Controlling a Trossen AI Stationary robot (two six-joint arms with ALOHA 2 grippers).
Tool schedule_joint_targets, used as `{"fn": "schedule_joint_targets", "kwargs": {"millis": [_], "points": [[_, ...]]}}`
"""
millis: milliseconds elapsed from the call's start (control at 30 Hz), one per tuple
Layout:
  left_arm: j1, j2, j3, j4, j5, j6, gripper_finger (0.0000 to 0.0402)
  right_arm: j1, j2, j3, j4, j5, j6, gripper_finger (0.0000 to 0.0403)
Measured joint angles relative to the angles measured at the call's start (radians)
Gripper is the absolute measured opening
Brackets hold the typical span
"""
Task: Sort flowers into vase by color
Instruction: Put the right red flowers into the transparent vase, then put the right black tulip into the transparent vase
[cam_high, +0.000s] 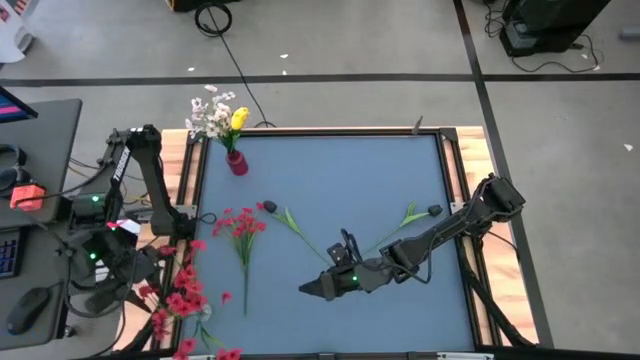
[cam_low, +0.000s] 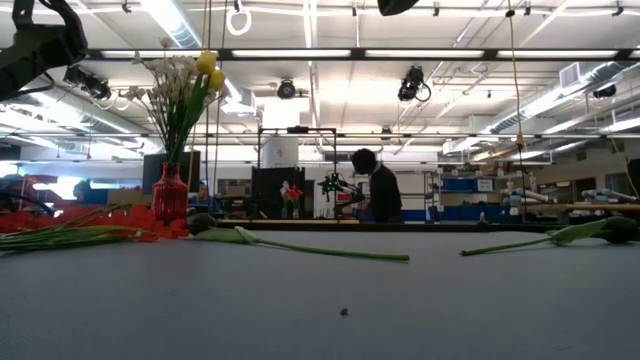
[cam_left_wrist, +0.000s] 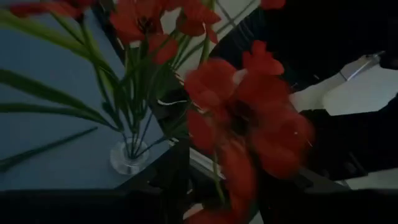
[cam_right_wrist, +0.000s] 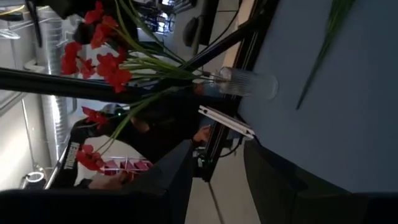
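Observation:
A red vase (cam_high: 237, 163) stands at the mat's far left and holds white blossoms (cam_high: 208, 115) and a yellow tulip (cam_high: 239, 119). A red spray (cam_high: 241, 226) and two green stems with dark buds (cam_high: 290, 222) (cam_high: 410, 215) lie flat on the mat. A clear glass vase (cam_left_wrist: 129, 155) at the near left corner holds several red flowers (cam_high: 182, 293). My left gripper (cam_left_wrist: 221, 193) hovers open among these blossoms, and a thin stem (cam_left_wrist: 217, 177) runs between its fingers. My right gripper (cam_high: 312, 289) is open over the mat's near middle, with nothing between its fingers. My left gripper's fingers stand on either side of a red flower's stem (cam_left_wrist: 217, 177), with room on both sides. Whether they touch it, I cannot tell.
The table's wooden frame (cam_high: 458, 160) borders the blue mat. There is free mat at the far right (cam_high: 380, 170) and in the near middle. A person stands far off in the room (cam_low: 378, 185). A desk with a keyboard and mouse (cam_high: 30, 310) is left of the table.

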Motion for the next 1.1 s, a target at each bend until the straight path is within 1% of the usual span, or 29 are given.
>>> {"fn": "schedule_joint_targets", "kwargs": {"millis": [100,167,233,367,600,667,767,933,1100], "points": [[0.0,0.001,0.054,-0.085,0.001,-0.017,0.0161,0.0,0.0,0.0,-0.046,-0.009,0.046,0.0153],[0.0,0.001,0.093,-0.184,0.001,-0.072,0.0161,0.0,0.0,0.0,-0.117,-0.022,0.101,0.0153],[0.0,0.001,0.125,-0.293,0.002,-0.154,0.0161,0.0,0.0,0.0,-0.21,-0.035,0.171,0.0153],[0.0,-0.002,0.16,-0.4,0.001,-0.29,0.0161,-0.006,0.0,0.0,-0.407,-0.086,0.276,0.0153],[0.0,-0.002,0.219,-0.582,-0.023,-0.622,0.016,-0.038,0.0,0.0,-0.696,-0.155,0.354,0.0153],[0.0,-0.002,0.236,-0.637,-0.023,-0.698,0.016,-0.058,0.0,0.0,-0.758,-0.2,0.312,0.0153],[0.0,-0.002,0.257,-0.695,-0.026,-0.824,0.016,-0.096,0.0,0.0,-0.822,-0.28,0.179,0.0153],[0.001,-0.004,0.263,-0.694,-0.038,-0.971,0.016,-0.173,0.0,0.0,-0.928,-0.368,-0.057,0.0153],[0.041,-0.001,0.263,-0.692,-0.038,-1.101,0.0151,-0.245,0.0,0.0,-1.151,-0.448,-0.151,0.0153]]}}
